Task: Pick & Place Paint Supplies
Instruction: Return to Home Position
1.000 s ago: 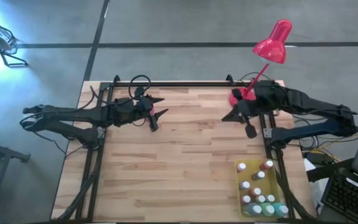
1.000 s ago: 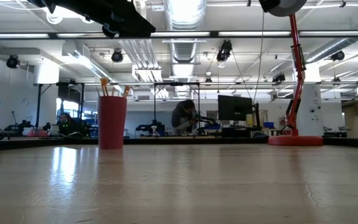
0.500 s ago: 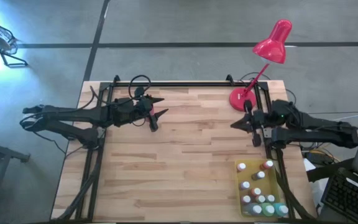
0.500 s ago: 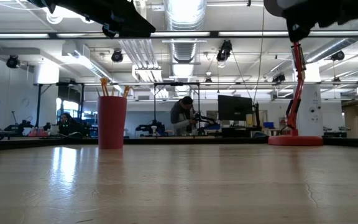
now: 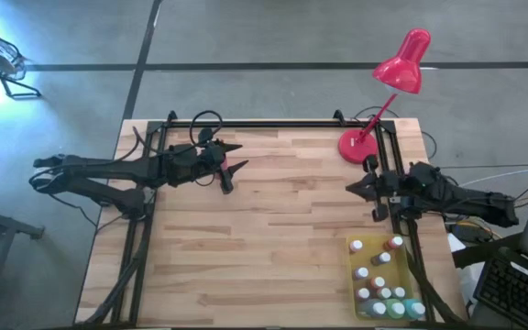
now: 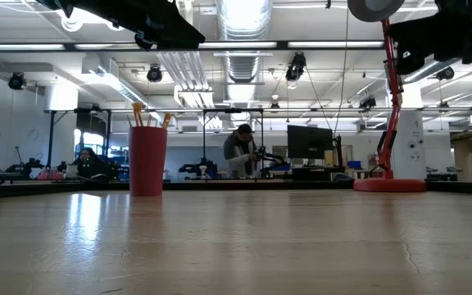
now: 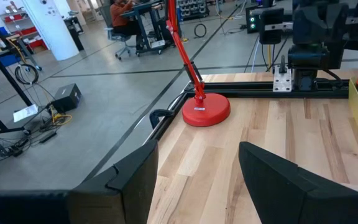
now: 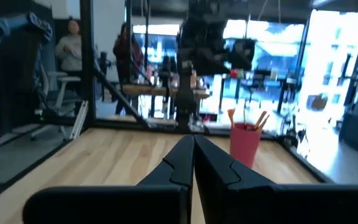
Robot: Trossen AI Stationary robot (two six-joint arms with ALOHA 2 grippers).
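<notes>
- Roughly eleven paint bottles (image 5: 380, 283) stand in one yellow tray (image 5: 351, 268), at the tabletop's (image 5: 273, 240) right edge.
- Left hand (image 7: 197, 155): wide apart, empty, above tabletop.
- Right hand (image 8: 193, 152): fingers (image 8: 174, 165) pressed together, holding nothing.

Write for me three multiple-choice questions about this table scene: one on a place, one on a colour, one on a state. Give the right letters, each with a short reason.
1. Where on the table does the yellow tray stand?
A) its middle
B) the corner on the right arm's side
C) the far edge

2. What colour is the cup that holds the brushes?
A) blue
B) red
C) green

3. How are the right gripper's fingers?
A) wide apart
B) closed on a bottle
C) closed on nothing

Answers:
1 B: the high view shows the tray, with the paint bottles in it, at that corner.
2 B: the low view shows it red.
3 C: the right wrist view shows the fingers meeting, with nothing between.
</notes>
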